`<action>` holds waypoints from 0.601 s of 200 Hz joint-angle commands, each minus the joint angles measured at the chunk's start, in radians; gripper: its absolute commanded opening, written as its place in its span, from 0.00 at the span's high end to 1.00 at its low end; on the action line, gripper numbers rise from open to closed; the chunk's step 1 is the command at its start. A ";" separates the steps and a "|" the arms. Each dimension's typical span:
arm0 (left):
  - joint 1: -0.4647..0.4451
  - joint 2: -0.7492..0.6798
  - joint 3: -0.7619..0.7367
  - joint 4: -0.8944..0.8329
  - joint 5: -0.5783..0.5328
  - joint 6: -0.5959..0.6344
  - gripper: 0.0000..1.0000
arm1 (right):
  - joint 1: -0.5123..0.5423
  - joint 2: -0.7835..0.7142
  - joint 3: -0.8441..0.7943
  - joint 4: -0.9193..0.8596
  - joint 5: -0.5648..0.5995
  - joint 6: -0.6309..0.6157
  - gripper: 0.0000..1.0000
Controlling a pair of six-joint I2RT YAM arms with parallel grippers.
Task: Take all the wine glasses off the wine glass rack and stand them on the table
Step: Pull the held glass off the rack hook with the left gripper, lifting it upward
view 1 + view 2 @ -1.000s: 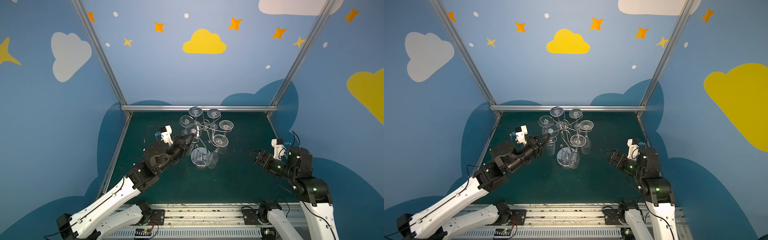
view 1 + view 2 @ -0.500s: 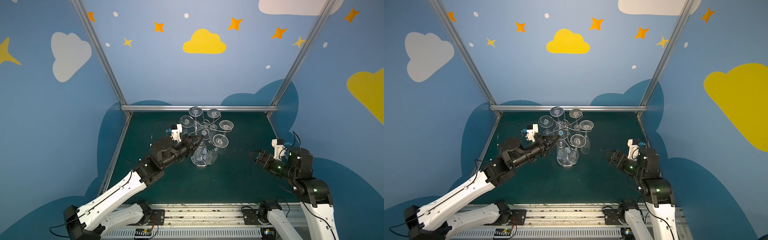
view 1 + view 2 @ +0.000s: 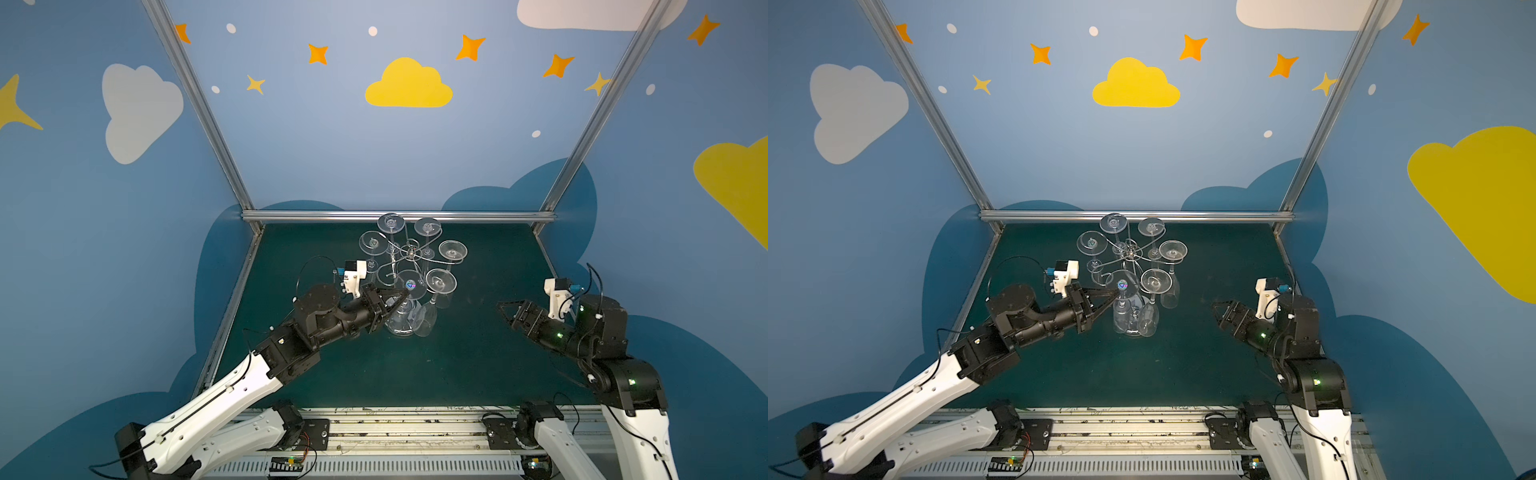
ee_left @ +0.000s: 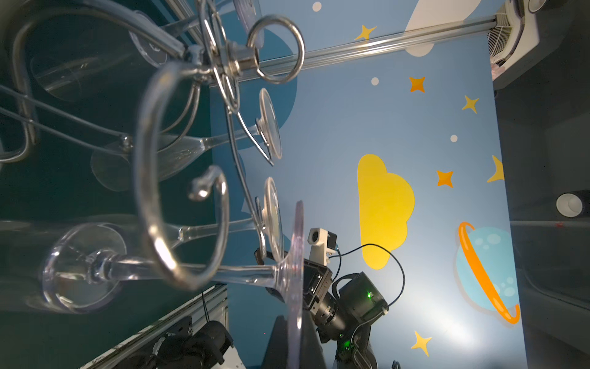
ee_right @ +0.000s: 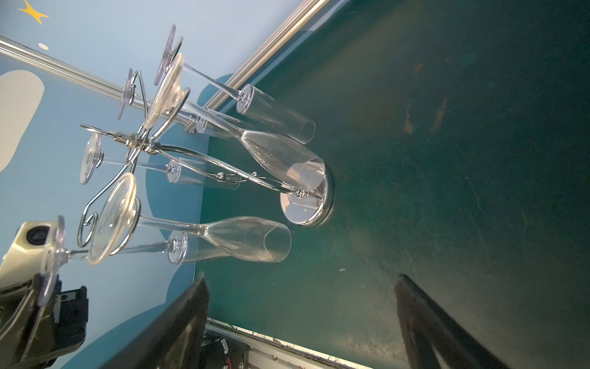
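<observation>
The wine glass rack (image 3: pixel 411 250) (image 3: pixel 1132 250) is a silver wire stand at the back middle of the green mat, with a shiny round base (image 5: pixel 306 204). Several clear glasses hang from it upside down. My left gripper (image 3: pixel 401 297) (image 3: pixel 1115 296) is shut on the round foot of the front wine glass (image 3: pixel 410 285) (image 4: pixel 295 271). This glass's stem crosses the curled end of a rack arm (image 4: pixel 178 271). My right gripper (image 3: pixel 505 309) (image 5: pixel 300 319) stands open and apart, to the right of the rack, with nothing between its fingers.
Another hanging glass (image 3: pixel 440 282) is close on the right of the held one, and its bowl (image 5: pixel 249 239) lies beside the held glass's bowl. Metal frame rails (image 3: pixel 399 216) bound the mat at the back and sides. Bare mat (image 3: pixel 415 374) lies in front.
My left gripper, shut on the glass foot throughout, has carried it from the rack's left side towards the front and right. The right arm has stayed put.
</observation>
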 commanded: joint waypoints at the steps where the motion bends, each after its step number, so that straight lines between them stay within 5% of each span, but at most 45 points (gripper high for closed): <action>1: 0.003 -0.087 -0.013 -0.119 -0.037 0.061 0.97 | 0.004 0.014 0.037 -0.010 -0.018 -0.015 0.11; 71: 0.019 -0.353 0.151 -0.636 -0.280 0.389 0.97 | 0.004 0.037 0.101 -0.015 -0.015 -0.025 0.11; 120: 0.020 -0.295 0.365 -0.770 -0.350 0.716 0.97 | 0.004 0.041 0.106 -0.016 -0.025 -0.022 0.11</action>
